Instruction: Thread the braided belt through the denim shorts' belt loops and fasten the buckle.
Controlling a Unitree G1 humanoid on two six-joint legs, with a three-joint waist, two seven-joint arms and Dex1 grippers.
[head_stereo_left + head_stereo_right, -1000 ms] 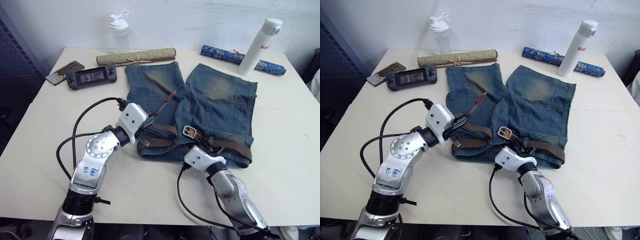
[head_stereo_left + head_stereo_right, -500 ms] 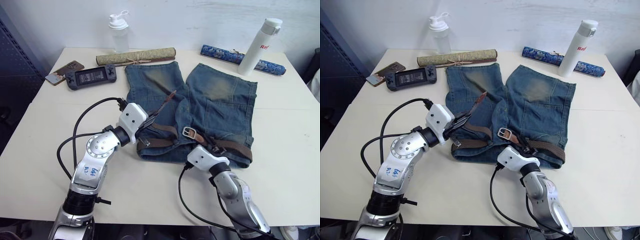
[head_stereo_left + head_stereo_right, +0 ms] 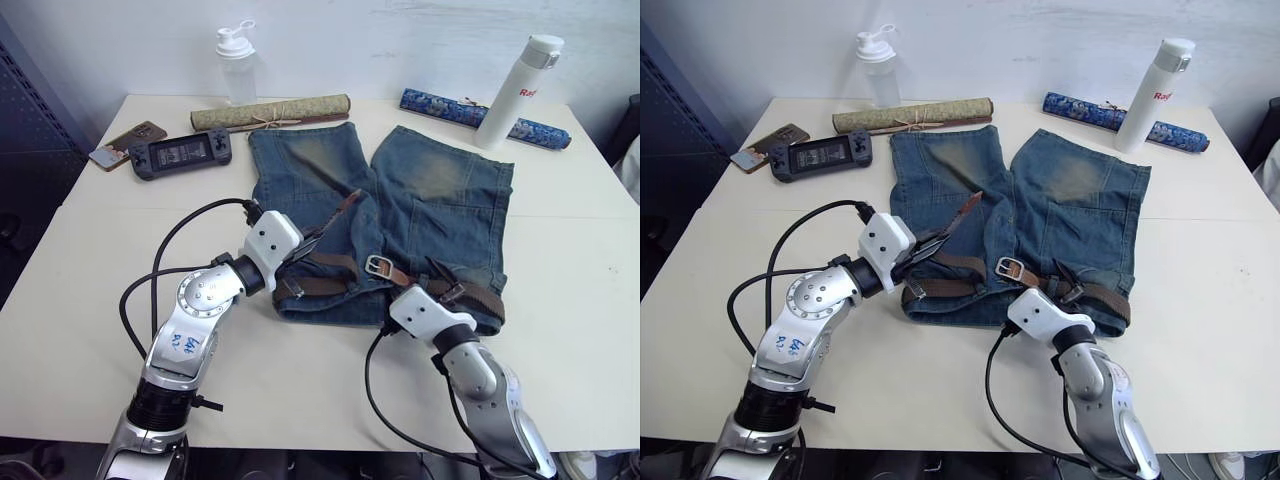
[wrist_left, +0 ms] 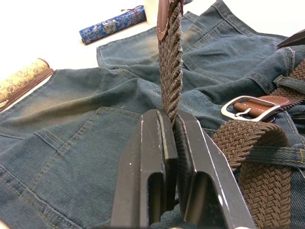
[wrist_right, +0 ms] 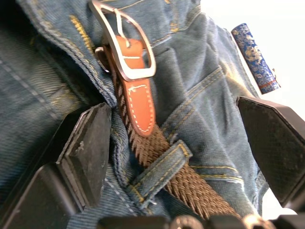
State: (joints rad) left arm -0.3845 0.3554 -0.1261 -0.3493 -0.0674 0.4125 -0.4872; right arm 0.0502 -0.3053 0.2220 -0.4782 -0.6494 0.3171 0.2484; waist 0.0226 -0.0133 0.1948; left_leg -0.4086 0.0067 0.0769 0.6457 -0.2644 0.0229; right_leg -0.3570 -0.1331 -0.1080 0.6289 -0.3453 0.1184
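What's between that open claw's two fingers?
In the right wrist view, the right gripper straddles the braided belt passing under a belt loop, just below the buckle.

The faded blue denim shorts (image 3: 430,210) carried yellowish worn patches on both legs. The olive-brown braided belt (image 4: 169,71) ended in a darker brown leather tip, and tan orange leather with pale stitching backed the silver rectangular buckle (image 5: 125,44). The rolled mat (image 3: 272,112) was tan; the rolled cloth (image 3: 452,108) was blue and patterned. The tall bottle (image 3: 518,92) was white with red lettering.
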